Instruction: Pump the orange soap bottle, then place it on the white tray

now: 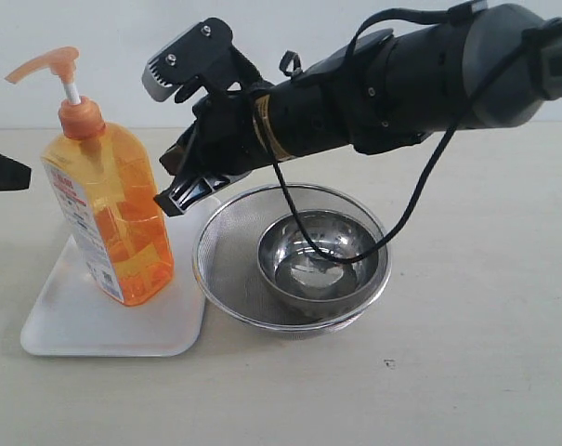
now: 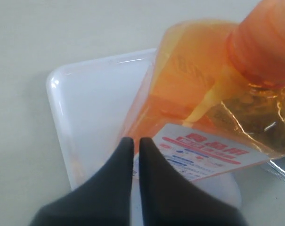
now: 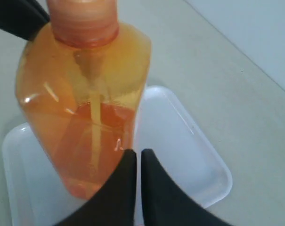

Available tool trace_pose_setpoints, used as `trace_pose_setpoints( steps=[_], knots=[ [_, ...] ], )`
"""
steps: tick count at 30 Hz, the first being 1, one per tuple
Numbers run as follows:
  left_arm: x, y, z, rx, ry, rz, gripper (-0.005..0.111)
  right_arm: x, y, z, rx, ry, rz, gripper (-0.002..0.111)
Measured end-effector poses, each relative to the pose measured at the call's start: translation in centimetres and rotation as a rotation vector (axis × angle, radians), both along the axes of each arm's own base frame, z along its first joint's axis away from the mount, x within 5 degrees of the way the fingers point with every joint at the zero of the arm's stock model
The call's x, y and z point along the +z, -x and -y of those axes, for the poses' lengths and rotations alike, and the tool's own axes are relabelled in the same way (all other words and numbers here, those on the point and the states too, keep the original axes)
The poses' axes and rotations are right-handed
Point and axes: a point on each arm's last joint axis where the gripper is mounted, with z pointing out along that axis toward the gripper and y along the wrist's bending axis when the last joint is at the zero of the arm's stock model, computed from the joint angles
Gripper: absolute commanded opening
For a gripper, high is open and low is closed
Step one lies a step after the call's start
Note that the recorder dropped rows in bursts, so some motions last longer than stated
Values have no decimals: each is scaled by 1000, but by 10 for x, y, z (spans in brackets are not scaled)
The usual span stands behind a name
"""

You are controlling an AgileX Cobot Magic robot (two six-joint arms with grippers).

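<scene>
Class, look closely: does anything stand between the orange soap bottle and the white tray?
Nothing visible does: the orange soap bottle already stands upright on the white tray; the mesh strainer sits beside the tray.

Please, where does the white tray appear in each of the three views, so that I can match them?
Exterior view: lower left, the white tray lies under the orange soap bottle.
Left wrist view: under the bottle, bare table top and a rounded corner beside it.
Right wrist view: under the bottle, bare table top beside it.
Shared landmark: the bottle standing on the tray.
</scene>
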Motion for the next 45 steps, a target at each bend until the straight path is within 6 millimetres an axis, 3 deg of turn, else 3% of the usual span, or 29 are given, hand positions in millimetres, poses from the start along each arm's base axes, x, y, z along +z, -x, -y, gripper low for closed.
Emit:
trace_pose_setpoints(
  steps=[15,25,34,45],
  knots=[
    [1,0,1,-5,16,4,5,3,0,-1,28,-4,54,0],
    [1,0,1,-16,5,10,5,-5,-13,-14,33,-18,42,0],
    [-19,-10,3,-37,42,-50,5,-4,-12,-15,49,-29,33,0],
    [-19,-14,2,-35,41,-11,5,-4,-10,-16,59,-44,8,0]
  ],
)
